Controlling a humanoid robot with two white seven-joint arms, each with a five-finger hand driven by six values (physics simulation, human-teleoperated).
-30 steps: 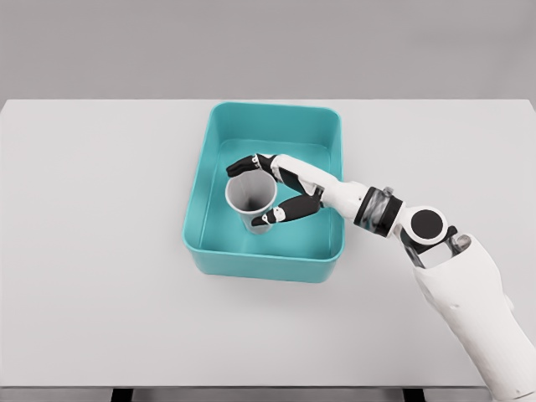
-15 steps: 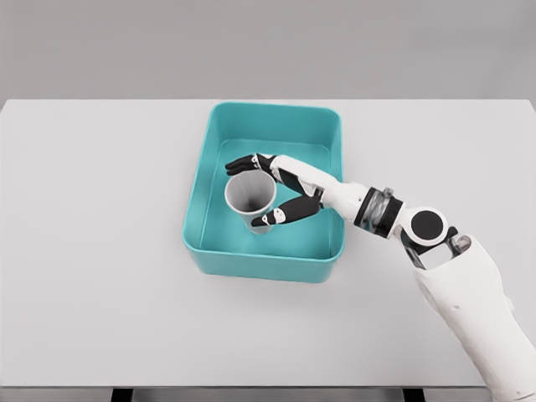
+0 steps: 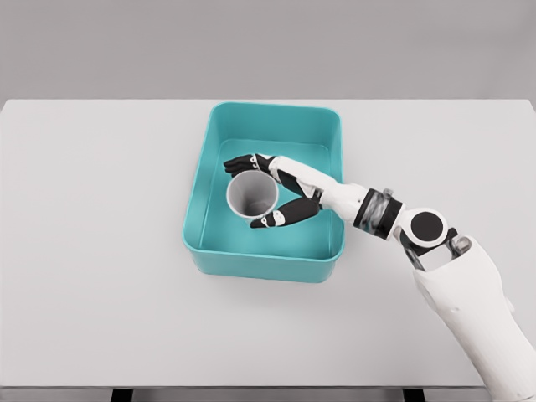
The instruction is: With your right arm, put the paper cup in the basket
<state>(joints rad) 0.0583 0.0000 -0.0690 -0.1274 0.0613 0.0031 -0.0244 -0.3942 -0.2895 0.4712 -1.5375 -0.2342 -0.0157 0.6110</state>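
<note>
The grey paper cup (image 3: 252, 195) is tipped inside the teal basket (image 3: 272, 119), left of its middle, with its mouth leaning toward the front. My right hand (image 3: 242, 195) reaches in over the basket's right wall. Its fingers (image 3: 243, 164) lie just behind the cup and its thumb (image 3: 280, 218) just in front. The hand is spread open around the cup, close to the rim without clasping it. The left arm does not show.
The basket sits at the middle back of a white table (image 3: 100, 251). My right forearm (image 3: 377, 211) crosses the basket's right rim, and the upper arm (image 3: 477, 318) fills the lower right corner.
The fingers and thumb have opened only slightly around the cup. The cup has tipped with its mouth toward the front.
</note>
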